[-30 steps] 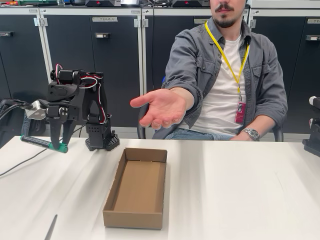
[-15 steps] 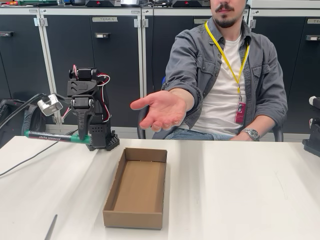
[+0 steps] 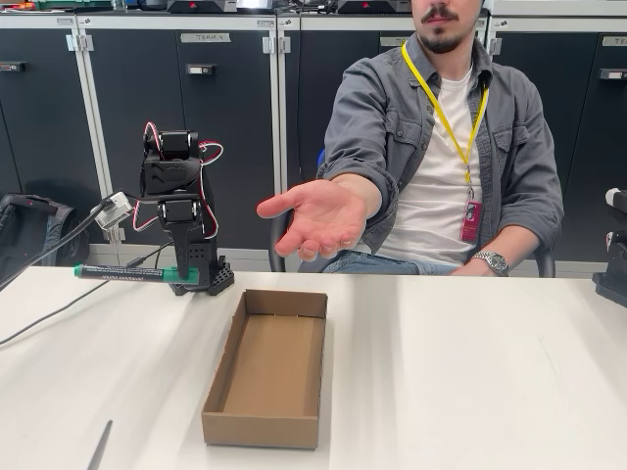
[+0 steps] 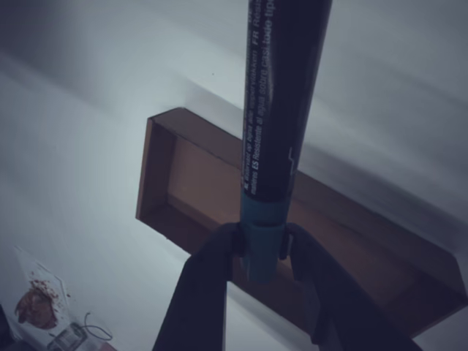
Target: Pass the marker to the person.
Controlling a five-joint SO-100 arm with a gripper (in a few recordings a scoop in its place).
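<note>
The marker point(image 3: 132, 273), black with green ends and a red-lettered band, hangs level above the table at the left of the fixed view. My gripper point(image 3: 184, 276) is shut on its right green end. The wrist view has the marker point(image 4: 281, 110) running up from the two dark fingers point(image 4: 205, 285) that clamp its teal end. The person point(image 3: 441, 147) sits behind the table in a grey overshirt with a yellow lanyard. His open palm point(image 3: 318, 215) is held out, up and to the right of the marker, well apart from it.
An open, empty cardboard box point(image 3: 266, 367) lies on the white table point(image 3: 470, 382), below and right of the gripper. A thin grey stick point(image 3: 100, 446) lies at the front left. A cable point(image 3: 49, 311) trails off left. Dark cabinets stand behind.
The arm has swung right, carrying the marker from the far left toward the box and the outstretched hand. The marker now sits nearly level. The hand stays put.
</note>
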